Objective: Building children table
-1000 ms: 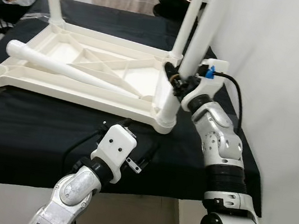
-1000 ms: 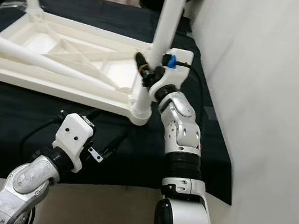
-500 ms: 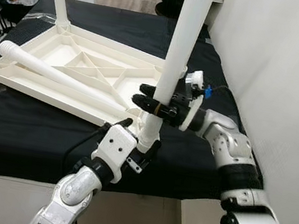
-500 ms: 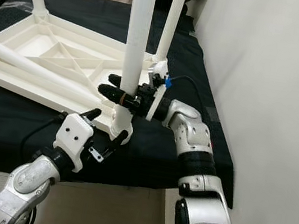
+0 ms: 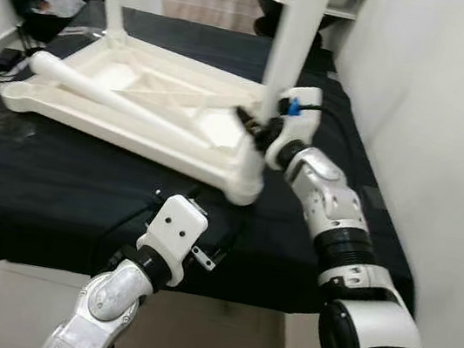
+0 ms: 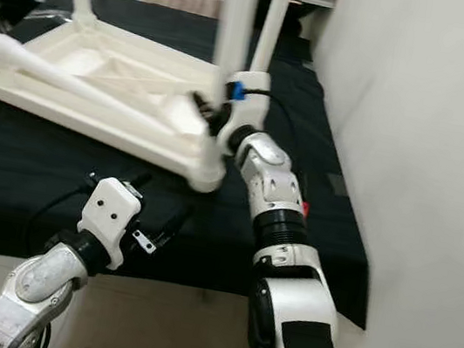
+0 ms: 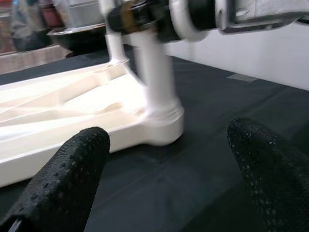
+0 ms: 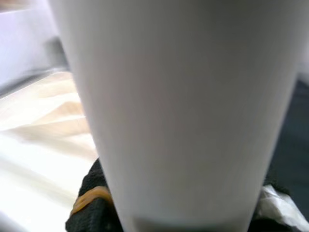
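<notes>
1. The children's table top (image 5: 127,109), white plastic, lies upside down on a black-covered bench (image 5: 53,190).
2. Three legs stand upright in its corner sockets, their tops cut off by the frame; a fourth leg (image 5: 111,102) lies loose across the underside.
3. The right gripper (image 5: 253,127) clamps the nearest upright leg (image 5: 290,42) just above its socket. In the right wrist view that leg looms close, hiding most of the fingers.
4. The left gripper (image 7: 164,169) hovers over the cloth near that corner, fingers (image 7: 63,179) spread wide, holding nothing.
5. The background clutter is blurred.
</notes>
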`<state>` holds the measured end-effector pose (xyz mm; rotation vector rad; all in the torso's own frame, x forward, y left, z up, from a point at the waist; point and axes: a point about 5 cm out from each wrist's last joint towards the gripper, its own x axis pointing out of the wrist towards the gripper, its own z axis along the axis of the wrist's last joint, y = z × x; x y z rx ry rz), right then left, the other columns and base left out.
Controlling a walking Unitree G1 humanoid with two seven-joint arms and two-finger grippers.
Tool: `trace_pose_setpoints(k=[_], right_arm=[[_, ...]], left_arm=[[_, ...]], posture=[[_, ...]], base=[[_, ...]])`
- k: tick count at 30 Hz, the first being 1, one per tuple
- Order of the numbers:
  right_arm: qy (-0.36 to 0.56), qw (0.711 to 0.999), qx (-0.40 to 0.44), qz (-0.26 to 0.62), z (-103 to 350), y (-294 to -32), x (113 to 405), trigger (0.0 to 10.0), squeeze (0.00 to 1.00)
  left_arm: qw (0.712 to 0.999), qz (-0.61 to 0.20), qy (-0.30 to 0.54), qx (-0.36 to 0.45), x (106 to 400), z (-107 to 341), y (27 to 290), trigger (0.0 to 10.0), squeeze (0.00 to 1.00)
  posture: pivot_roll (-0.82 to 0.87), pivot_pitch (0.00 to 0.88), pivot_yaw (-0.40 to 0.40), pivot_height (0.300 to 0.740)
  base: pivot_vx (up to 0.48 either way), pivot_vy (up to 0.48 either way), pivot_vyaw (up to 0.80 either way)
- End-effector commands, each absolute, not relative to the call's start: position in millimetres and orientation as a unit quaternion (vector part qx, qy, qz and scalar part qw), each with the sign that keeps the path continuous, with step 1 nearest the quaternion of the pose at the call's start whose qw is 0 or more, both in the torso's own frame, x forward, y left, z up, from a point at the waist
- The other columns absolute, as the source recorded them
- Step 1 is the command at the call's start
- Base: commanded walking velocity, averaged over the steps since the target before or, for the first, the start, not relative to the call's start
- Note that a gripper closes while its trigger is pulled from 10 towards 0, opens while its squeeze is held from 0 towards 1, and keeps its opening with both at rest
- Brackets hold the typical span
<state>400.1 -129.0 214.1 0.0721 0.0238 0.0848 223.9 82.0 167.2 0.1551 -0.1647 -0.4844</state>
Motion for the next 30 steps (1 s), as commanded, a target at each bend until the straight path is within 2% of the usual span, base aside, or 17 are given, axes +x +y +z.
trace_pose_setpoints(k=[1,4,6,7,8,12,13,14,15,16,17,22,24,25,28,29,30], right_arm=[[0.07,0.992,0.036,-0.103,188.9,-162.3,390.9,0.0,0.0],[0.06,0.981,0.042,-0.18,189.4,-172.7,381.3,0.0,0.0],[0.053,0.978,0.05,-0.195,191.0,-168.7,378.7,0.0,0.0],[0.051,0.979,0.062,-0.189,192.4,-160.0,378.2,8.1,0.0],[0.044,0.981,0.075,-0.172,194.6,-150.1,378.9,10.0,0.0],[0.027,0.985,0.097,-0.144,198.8,-135.1,380.8,10.0,0.0],[0.011,0.987,0.11,-0.12,201.4,-128.7,381.2,10.0,0.87],[0.011,0.987,0.11,-0.12,201.4,-128.7,381.2,10.0,0.87],[-0.001,0.987,0.119,-0.106,203.6,-123.8,380.6,10.0,1.0],[-0.024,0.989,0.114,-0.093,208.5,-121.5,378.8,10.0,1.0],[-0.033,0.99,0.12,-0.07,211.2,-120.1,379.0,10.0,0.0],[-0.042,0.991,0.127,-0.028,214.3,-117.1,380.1,10.0,0.0],[-0.021,0.973,0.167,0.155,215.5,-104.2,380.7,10.0,0.0],[-0.021,0.973,0.167,0.155,215.5,-104.2,380.7,10.0,0.0],[-0.022,0.888,0.181,0.422,220.2,-105.5,359.1,10.0,0.0],[-0.025,0.866,0.178,0.467,221.2,-108.1,352.7,10.0,0.0],[-0.025,0.866,0.178,0.467,221.2,-108.1,352.7,10.0,0.0]], left_arm=[[0.964,-0.241,-0.079,0.078,225.1,165.4,80.3,10.0,0.0],[0.964,-0.242,-0.081,0.077,225.8,166.0,79.3,10.0,0.0],[0.964,-0.243,-0.081,0.077,226.0,166.1,79.1,10.0,0.0],[0.964,-0.242,-0.081,0.077,226.2,166.0,79.2,10.0,0.0],[0.964,-0.243,-0.08,0.078,226.1,165.8,79.3,10.0,0.0],[0.964,-0.243,-0.08,0.078,226.2,165.7,79.3,10.0,0.0],[0.963,-0.243,-0.08,0.078,226.2,165.7,79.3,10.0,0.0],[0.963,-0.243,-0.08,0.078,226.2,165.7,79.3,10.0,0.0],[0.964,-0.243,-0.08,0.078,226.4,165.8,79.3,10.0,0.0],[0.964,-0.242,-0.081,0.078,226.8,166.1,79.4,10.0,0.0],[0.964,-0.241,-0.081,0.078,226.9,166.2,79.8,10.0,0.0],[0.964,-0.24,-0.081,0.078,227.2,166.4,80.6,10.0,0.0],[0.964,-0.239,-0.082,0.078,227.9,166.7,80.5,10.0,0.0],[0.964,-0.239,-0.082,0.078,227.9,166.7,80.5,10.0,0.0],[0.964,-0.239,-0.084,0.078,228.3,167.1,79.8,10.0,0.0],[0.964,-0.239,-0.084,0.077,228.3,167.1,79.7,10.0,0.0],[0.964,-0.239,-0.084,0.077,228.3,167.1,79.7,10.0,0.0]], posture=[[0.06,0.043,-0.076,0.74],[0.06,0.043,-0.076,0.74],[0.06,0.039,-0.077,0.74],[0.06,0.041,-0.079,0.74],[0.06,0.042,-0.08,0.74],[0.06,0.043,-0.082,0.74],[0.06,0.043,-0.082,0.74],[0.06,0.043,-0.082,0.74],[0.06,0.044,-0.082,0.74],[0.06,0.051,-0.081,0.74],[0.06,0.052,-0.081,0.74],[0.06,0.051,-0.081,0.74],[0.05,0.052,-0.081,0.74],[0.05,0.052,-0.081,0.74],[0.05,0.053,-0.083,0.74],[0.05,0.053,-0.083,0.74],[0.05,0.053,-0.083,0.74]], base=[[0.0,0.0,0.0],[0.0,0.0,0.0],[0.0,0.0,0.0],[0.0,0.0,0.0],[0.0,0.0,0.0],[0.0,0.0,0.0],[0.0,0.0,0.0],[0.0,0.0,0.0],[0.0,0.0,0.0],[0.0,0.0,0.0],[0.0,0.0,0.0],[0.0,0.0,0.0],[0.0,0.0,0.0],[0.0,0.0,0.0],[0.0,0.0,0.0],[0.0,0.0,0.0],[0.0,0.0,0.0]])
